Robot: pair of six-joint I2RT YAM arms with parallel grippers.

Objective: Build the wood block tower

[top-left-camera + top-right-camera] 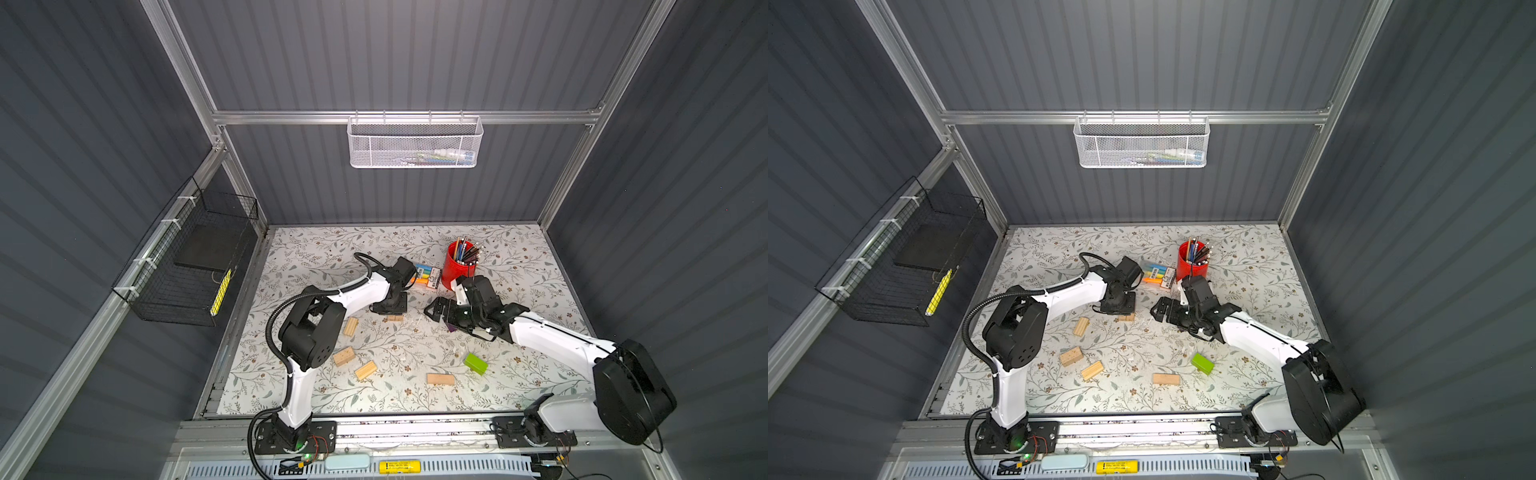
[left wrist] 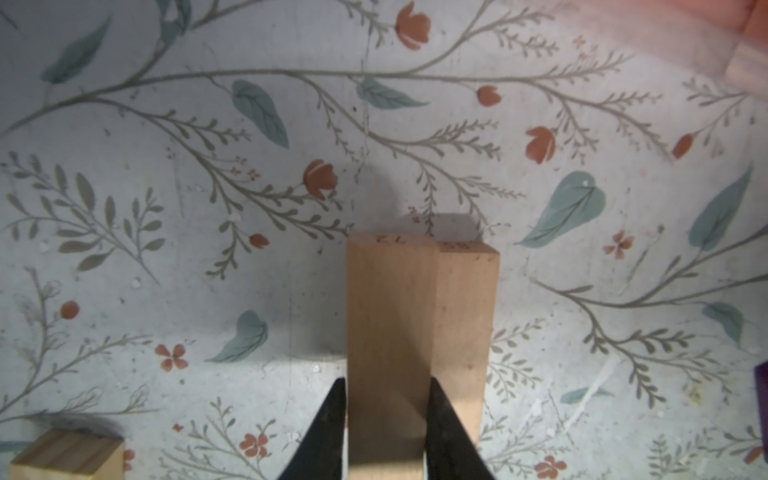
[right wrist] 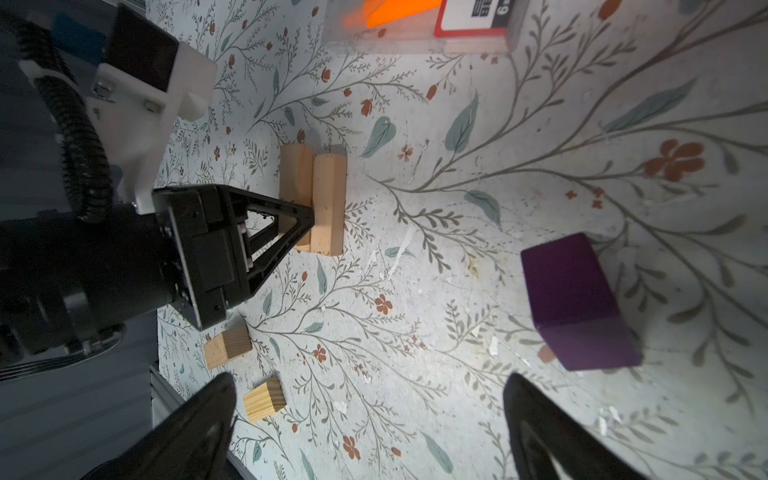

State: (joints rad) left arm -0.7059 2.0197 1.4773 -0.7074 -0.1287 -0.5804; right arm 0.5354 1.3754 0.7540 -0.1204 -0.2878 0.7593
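Observation:
Two tan wood blocks lie side by side flat on the table; no tower shows. My left gripper (image 2: 387, 380) reaches down over them, and its fingertips (image 2: 332, 415) stand hard against both long sides of one block (image 2: 388, 307). Only a hairline of light separates them, so a grip is unclear. The neighbouring block (image 2: 463, 307) touches it. In both top views the pair (image 1: 395, 318) (image 1: 1126, 318) peeks out below that gripper (image 1: 388, 305). My right gripper (image 3: 369, 380) (image 1: 432, 309) hovers open and empty beside the purple block (image 3: 575, 299). Several loose tan blocks (image 1: 365, 370) and the green block (image 1: 476, 363) lie nearer the front.
A red pencil cup (image 1: 459, 270) and a clear highlighter pack (image 1: 428, 276) stand just behind both grippers. A white mesh basket (image 1: 415, 143) hangs on the back wall and a black wire basket (image 1: 187, 266) on the left wall.

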